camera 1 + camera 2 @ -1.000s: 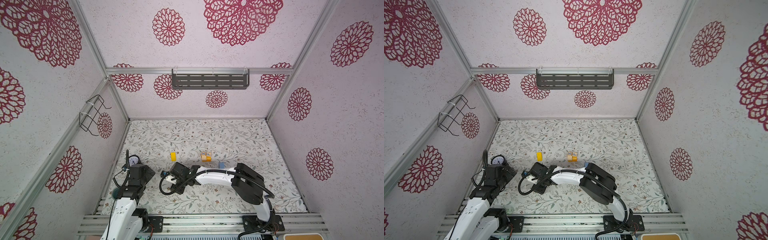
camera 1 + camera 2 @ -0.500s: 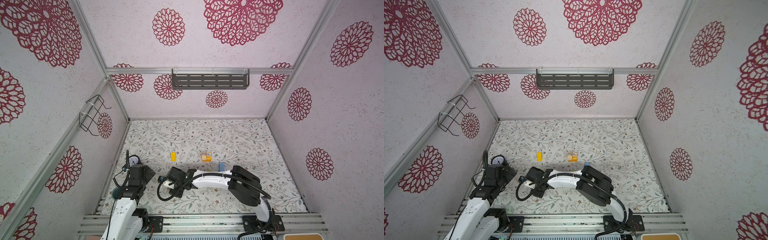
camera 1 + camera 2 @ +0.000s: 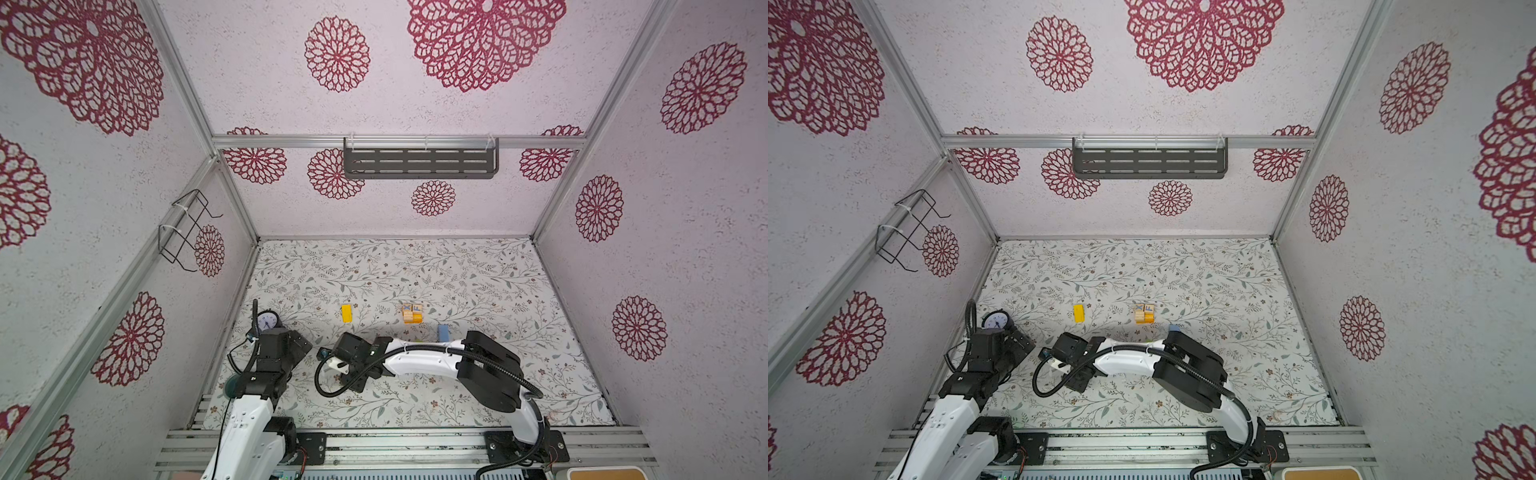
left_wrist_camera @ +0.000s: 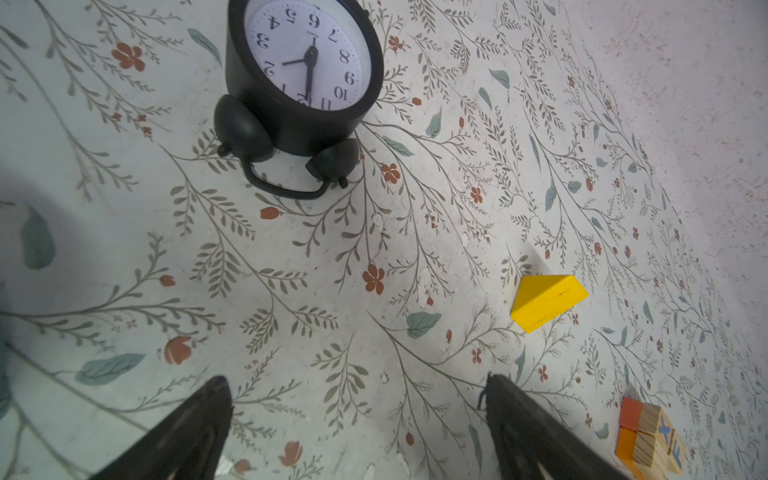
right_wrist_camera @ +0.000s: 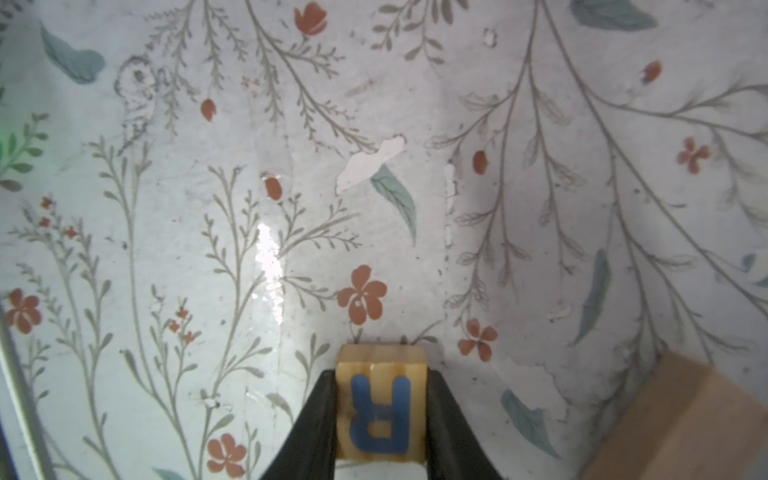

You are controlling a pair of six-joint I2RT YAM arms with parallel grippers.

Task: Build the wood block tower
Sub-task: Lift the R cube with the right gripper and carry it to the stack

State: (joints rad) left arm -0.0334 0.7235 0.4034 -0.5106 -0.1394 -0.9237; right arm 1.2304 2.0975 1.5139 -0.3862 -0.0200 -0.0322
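R cube (image 5: 380,409): natural wood, rounded edges, blue letter. Clamped between black jaws of right gripper (image 5: 381,374), near-left of centre, low over worn glossy floral mat (image 5: 249,208); lifted or resting, cannot tell. Smooth tan block (image 5: 681,419) near. Left gripper (image 4: 356,379) jaws spread, empty. Farther: yellow wedge (image 3: 346,313), orange-and-lettered stack (image 3: 412,313), blue block (image 3: 444,331) behind right arm (image 3: 419,361). Black clock (image 3: 268,321) far-left.
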